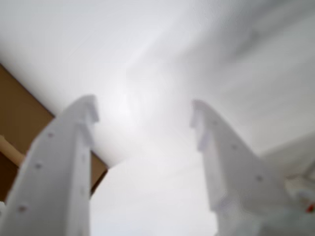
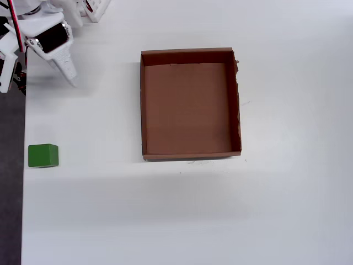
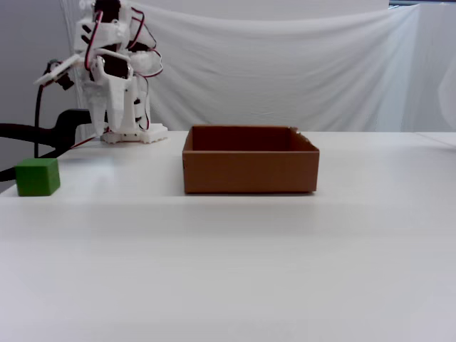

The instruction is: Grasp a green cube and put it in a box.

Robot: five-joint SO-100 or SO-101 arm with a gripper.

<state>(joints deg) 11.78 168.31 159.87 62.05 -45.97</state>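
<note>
Seen from the fixed view, nearest to the camera: a wide bare stretch of the white table (image 3: pixel 235 271). Further back, at the left edge of the table, the green cube (image 3: pixel 37 177), standing flat and alone, touched by nothing. Near the middle of the table, the box (image 3: pixel 249 168), brown cardboard, low walls, open on top, well apart from the cube. Behind these, at the far left, the white arm (image 3: pixel 114 64) with red wires, folded up on its base, and the gripper (image 3: pixel 114 121) pointing down just above the table surface. At the very back, a white cloth (image 3: pixel 285 71) hanging as a backdrop.

In the overhead view: cube (image 2: pixel 43 155) at the left border of the white surface, beside a dark strip; box (image 2: pixel 190 104) in the centre, empty inside, right wall a little ragged. Gripper (image 2: pixel 70 77) in the top left corner, above the cube in the picture and clearly apart from it, also far from the box.

In the wrist view, blurred: two white fingers (image 1: pixel 59 172) spread wide apart, nothing between them, only white surface and a brown corner of the box (image 1: pixel 19 113) at the left. Gripper (image 1: pixel 145 115) so standing open and empty.
</note>
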